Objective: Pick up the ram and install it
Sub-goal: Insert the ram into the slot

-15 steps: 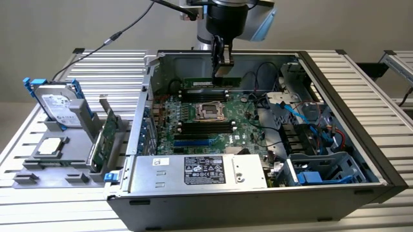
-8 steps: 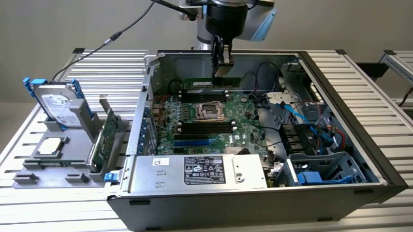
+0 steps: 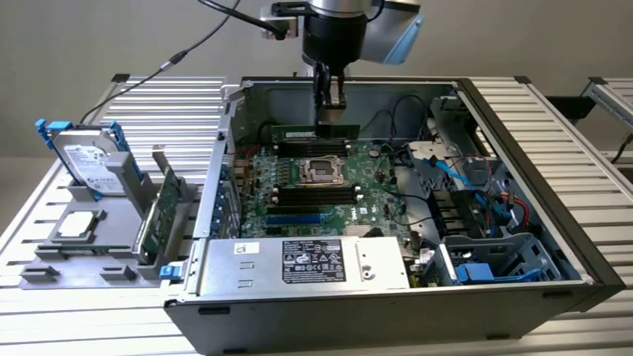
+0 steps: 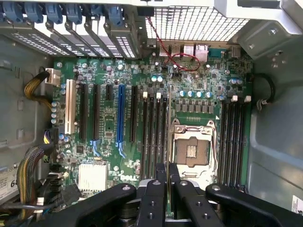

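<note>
Claw point(image 4: 168, 176): clamped on the top edge of the ram, with one finger point(image 4: 160, 174) on each flat face so the stick hangs straight down.
Ram point(image 3: 296, 132): carried inside the case, held level and on edge. In the wrist view it shows as a thin line point(image 4: 169, 118) running lengthwise with the slots, which is the alignment a memory slot needs.
Memory slots point(image 4: 154, 127): the ram sits over the bank on the side of the CPU socket point(image 4: 194, 149) nearer the expansion slots. I cannot tell whether it has touched a slot.
Second slot bank point(image 4: 234, 132): lies on the other side of the socket, with nothing in it.
Motherboard point(image 3: 316, 189): lies flat in the open computer case point(image 3: 554, 185), so the claw can reach in from above.
Bench point(image 3: 168, 104): carries the case, and a rack on the exterior view's left.
Rack contents: a hard drive point(image 3: 89, 159) and an expansion card point(image 3: 158, 215) stand upright, well apart from the claw.
</note>
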### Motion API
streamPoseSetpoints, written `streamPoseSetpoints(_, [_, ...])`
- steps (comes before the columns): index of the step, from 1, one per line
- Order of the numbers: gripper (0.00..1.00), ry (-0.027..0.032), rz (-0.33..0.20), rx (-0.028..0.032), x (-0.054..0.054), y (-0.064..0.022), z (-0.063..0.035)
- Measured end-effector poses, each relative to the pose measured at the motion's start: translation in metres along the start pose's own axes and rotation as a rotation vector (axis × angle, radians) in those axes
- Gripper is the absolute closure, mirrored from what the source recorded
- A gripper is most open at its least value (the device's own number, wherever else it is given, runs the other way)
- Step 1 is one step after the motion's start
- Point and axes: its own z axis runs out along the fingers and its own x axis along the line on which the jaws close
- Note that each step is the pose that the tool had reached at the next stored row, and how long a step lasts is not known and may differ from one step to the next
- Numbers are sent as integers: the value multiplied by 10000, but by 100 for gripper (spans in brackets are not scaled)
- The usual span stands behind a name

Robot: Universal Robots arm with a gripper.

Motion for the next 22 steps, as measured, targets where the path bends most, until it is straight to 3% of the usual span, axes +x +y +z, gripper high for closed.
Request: streamPoseSetpoints(22, [86, 1, -22, -58, 186, -112, 401])
